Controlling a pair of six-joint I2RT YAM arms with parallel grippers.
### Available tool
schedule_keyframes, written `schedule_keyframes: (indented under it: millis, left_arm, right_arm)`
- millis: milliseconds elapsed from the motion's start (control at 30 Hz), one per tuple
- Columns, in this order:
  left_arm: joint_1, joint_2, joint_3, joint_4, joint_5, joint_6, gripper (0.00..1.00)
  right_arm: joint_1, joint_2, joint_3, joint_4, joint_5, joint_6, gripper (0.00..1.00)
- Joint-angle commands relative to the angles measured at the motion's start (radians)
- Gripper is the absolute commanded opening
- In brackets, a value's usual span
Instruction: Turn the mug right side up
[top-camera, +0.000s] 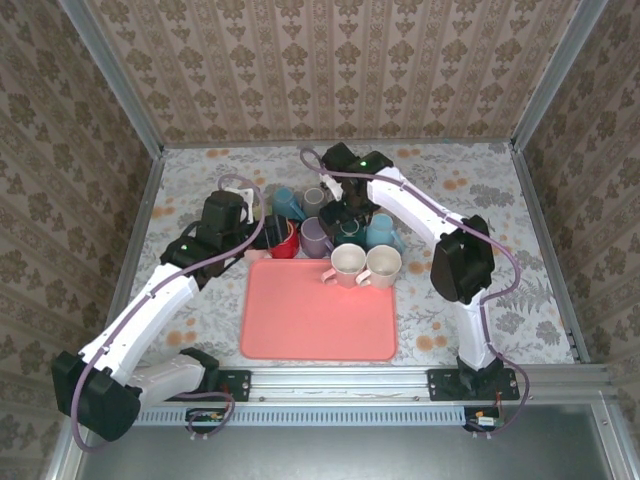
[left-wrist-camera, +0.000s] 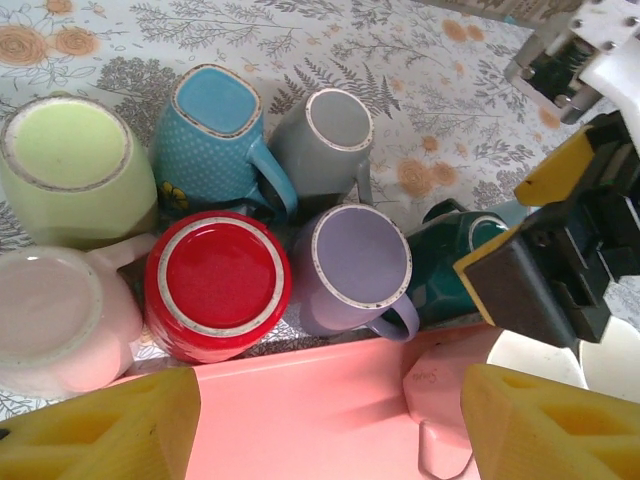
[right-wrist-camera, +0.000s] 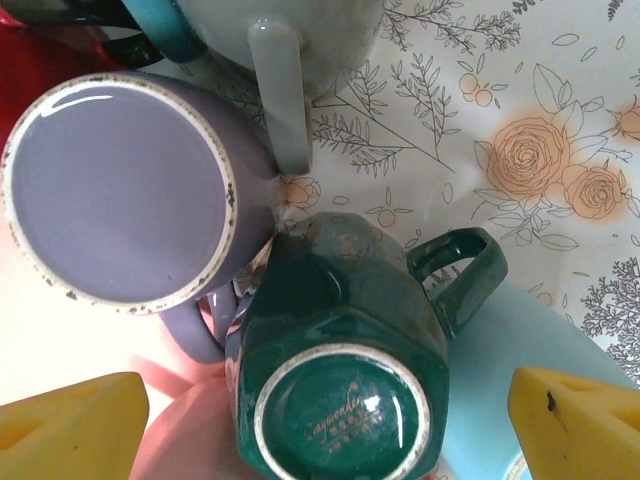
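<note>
Floral table (top-camera: 480, 190); inverted green mug (right-wrist-camera: 340, 330), handle at 2 o'clock, inside spread right gripper (right-wrist-camera: 322, 425), seemingly untouched; left gripper (left-wrist-camera: 325, 430) spread too.

Dark green glazed faceted mug (right-wrist-camera: 335, 350), gold script underneath; lilac round ceramic mug (right-wrist-camera: 115, 190), chipped pale rim; blue square mug (left-wrist-camera: 205, 140), white-dotted; salmon-pink plastic tray (top-camera: 318, 320); white tablecloth (right-wrist-camera: 560, 100), grey sprigs, orange roses.

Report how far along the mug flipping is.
Done: a pink mug and a cream mug look upright on the pink tray. In hand: nothing is gripped. The right hand hangs open over the upside-down dark green mug, a finger on each side. Left to do: grasp and flip it. The purple mug and red mug also sit base-up.
</note>
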Motion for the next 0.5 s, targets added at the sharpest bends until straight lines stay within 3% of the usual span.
schedule_keyframes:
  millis: [0, 467]
  left_arm:
    - [0.005, -0.019, -0.014, 0.022, 0.021, -0.015, 0.71]
    - [0.009, -0.018, -0.018, 0.03, 0.011, -0.005, 0.71]
  right_arm:
    - [0.007, 0.033, 0.035, -0.07, 0.043, 0.029, 0.93]
    - [0.022, 0.05, -0.045, -0.046, 0.038, 0.044, 0.88]
